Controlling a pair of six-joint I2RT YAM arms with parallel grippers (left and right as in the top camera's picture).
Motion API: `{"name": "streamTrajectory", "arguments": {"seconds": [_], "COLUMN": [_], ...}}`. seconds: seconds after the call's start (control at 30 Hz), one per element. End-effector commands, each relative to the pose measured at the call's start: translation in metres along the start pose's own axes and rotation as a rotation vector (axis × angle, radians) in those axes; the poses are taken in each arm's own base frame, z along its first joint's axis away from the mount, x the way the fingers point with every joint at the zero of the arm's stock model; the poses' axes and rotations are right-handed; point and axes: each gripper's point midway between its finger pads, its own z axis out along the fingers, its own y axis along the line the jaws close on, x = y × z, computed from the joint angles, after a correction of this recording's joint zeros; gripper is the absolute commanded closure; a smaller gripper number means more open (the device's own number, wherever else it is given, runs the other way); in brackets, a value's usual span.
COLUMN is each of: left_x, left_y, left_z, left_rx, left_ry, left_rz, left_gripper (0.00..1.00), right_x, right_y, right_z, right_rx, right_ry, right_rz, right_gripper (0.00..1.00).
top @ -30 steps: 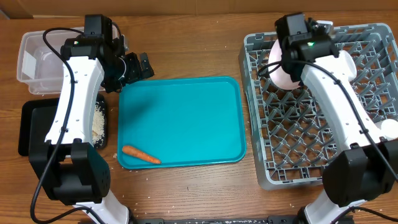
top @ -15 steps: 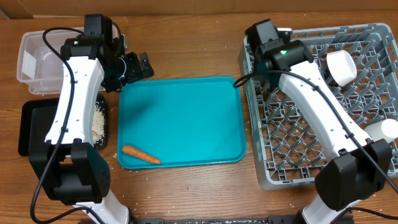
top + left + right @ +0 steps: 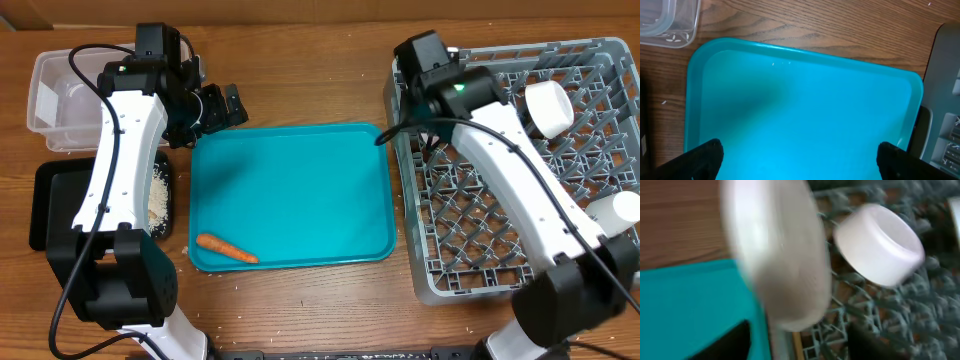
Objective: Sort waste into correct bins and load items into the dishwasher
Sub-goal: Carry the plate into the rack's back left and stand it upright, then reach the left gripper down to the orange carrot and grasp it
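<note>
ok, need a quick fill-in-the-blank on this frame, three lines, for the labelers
1. The carrot lies on the serving tray, whose colour is ___.
2. White crumbs sit in the shallow bin, whose colour is ___.
3. The left gripper is ___, holding nothing.
Missing words: teal; black; open.

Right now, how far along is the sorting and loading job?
Done: a round white bowl and a blurred pale dish are in the grey plastic lattice rack; white crumbs lie in the black rectangular tray. In hand: nothing, the left gripper and right gripper look open. Left: the small orange carrot, lying on the teal serving tray.
</note>
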Motion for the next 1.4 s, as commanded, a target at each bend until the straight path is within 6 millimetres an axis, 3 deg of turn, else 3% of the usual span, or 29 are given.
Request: {"name": "streamTrajectory", "arguments": {"seconds": [0.0,0.13,0.23,0.37,0.5,0.57,0.73,0.93,1.13,1.37], "left_x": [-0.003,0.006,0.019,0.05,0.094,0.111,0.151,0.194,0.207,0.21], "left_y": [-0.004,0.0,0.004,0.021,0.022,0.024,0.056,0.081,0.088,0.094], "left_z": [-0.006,-0.005,-0.005,-0.003,0.005,0.014,0.04,0.046,0.046,0.063], "left_rx": [0.0,-0.021,-0.042,-0.146,-0.194,-0.213,-0.354,-0.458,-0.503,-0.5], "left_ry": [-0.021,0.012,0.064,0.163,0.317,0.37,0.433,0.538,0.56,0.519], "left_rz": [0.011,0.002,-0.037,-0.263,-0.591,-0.661,-0.68,-0.638,-0.665,-0.674], "left_gripper": [0.0,0.0,0.0,0.0,0.0,0.0,0.0,0.0,0.0,0.0], "right_x": [-0.019,-0.001,0.005,0.007,0.0,-0.003,-0.008,-0.017,-0.018,-0.019], "right_y": [0.04,0.07,0.072,0.068,0.052,0.045,0.02,-0.027,-0.053,-0.06], "right_z": [-0.067,-0.077,-0.069,-0.056,-0.047,-0.044,-0.037,-0.026,-0.02,-0.019], "right_rx": [-0.332,-0.53,-0.535,-0.488,-0.404,-0.386,-0.352,-0.296,-0.261,-0.253], "right_ry": [-0.123,-0.077,-0.05,-0.027,-0.035,-0.038,-0.017,0.003,0.018,0.018], "right_rz": [-0.196,-0.313,-0.323,-0.321,-0.294,-0.281,-0.186,-0.064,-0.01,0.005], "right_gripper": [0.25,0.23,0.23,0.22,0.21,0.21,0.21,0.19,0.18,0.18]}}
